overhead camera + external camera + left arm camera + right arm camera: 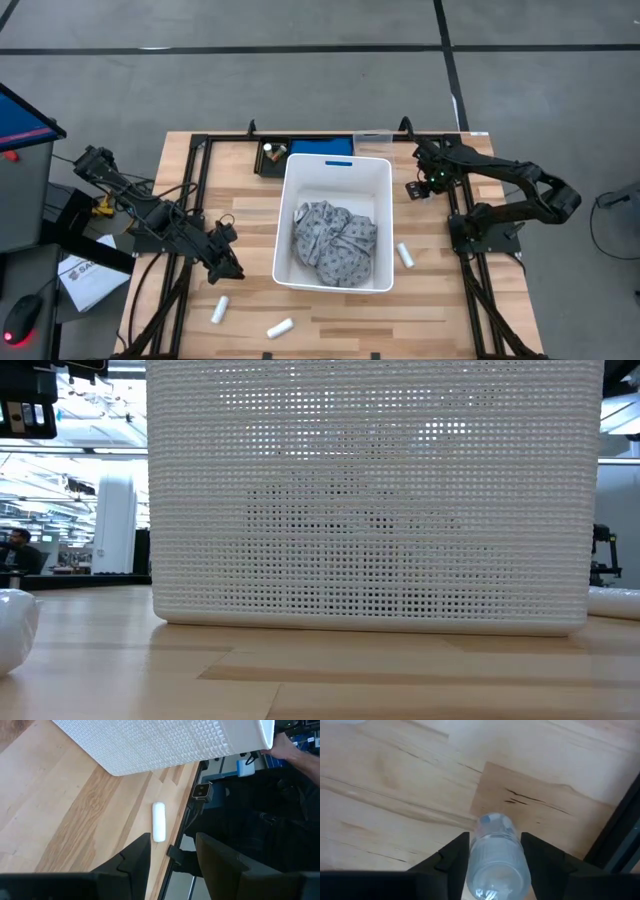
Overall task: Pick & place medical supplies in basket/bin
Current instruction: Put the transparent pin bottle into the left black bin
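Clear vial clamped in right hand, lengthwise along fingers | left hand open

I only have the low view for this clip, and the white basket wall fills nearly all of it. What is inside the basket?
Observer: From above, the basket holds a crumpled grey speckled fabric, and no rolls show in it.
Operator: How many white rolls are out on the table?
Observer: Three. One roll lies right of the basket, and a second roll and a third roll lie near the front edge, on the left side.
Operator: Is either arm holding anything?
Observer: Yes. The right end effector is shut on a clear bottle above bare wood by the basket's far right corner. The left end effector is open and empty, left of the basket.
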Controlling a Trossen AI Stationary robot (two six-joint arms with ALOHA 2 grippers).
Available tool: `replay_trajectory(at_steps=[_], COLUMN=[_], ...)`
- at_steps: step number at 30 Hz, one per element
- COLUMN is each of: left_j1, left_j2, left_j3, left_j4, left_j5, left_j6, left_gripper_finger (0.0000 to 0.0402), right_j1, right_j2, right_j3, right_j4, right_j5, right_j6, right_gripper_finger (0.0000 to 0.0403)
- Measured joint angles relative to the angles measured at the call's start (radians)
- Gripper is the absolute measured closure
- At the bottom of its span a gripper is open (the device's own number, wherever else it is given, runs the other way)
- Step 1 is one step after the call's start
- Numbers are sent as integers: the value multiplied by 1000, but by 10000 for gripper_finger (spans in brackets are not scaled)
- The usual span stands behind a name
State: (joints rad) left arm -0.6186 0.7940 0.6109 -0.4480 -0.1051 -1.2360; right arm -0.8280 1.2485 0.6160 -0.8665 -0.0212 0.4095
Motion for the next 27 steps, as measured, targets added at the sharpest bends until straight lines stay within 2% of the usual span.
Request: replay_trajectory(at_steps=[5, 13, 19, 22, 27], left_j1=[0, 0, 0, 0, 0], left_j2=[0, 0, 0, 0, 0], left_j3=[0, 0, 0, 0, 0], left_j4=[0, 0, 0, 15, 119], left_j5=[0, 0, 0, 17, 76], left_j6=[-3, -3, -2, -1, 5], left_gripper_finger=[252, 252, 252, 252, 252], right_j1=[11, 55, 126, 181, 290], right_j2=[-1, -74, -272, -408, -619], right_j3=[1, 1, 1, 6, 58], right_j4=[-12, -55, -120, -135, -139], right_j5=[-5, -6, -42, -83, -82], right_j6=[2, 59, 185, 303, 526], right_gripper_finger=[253, 238, 255, 256, 250])
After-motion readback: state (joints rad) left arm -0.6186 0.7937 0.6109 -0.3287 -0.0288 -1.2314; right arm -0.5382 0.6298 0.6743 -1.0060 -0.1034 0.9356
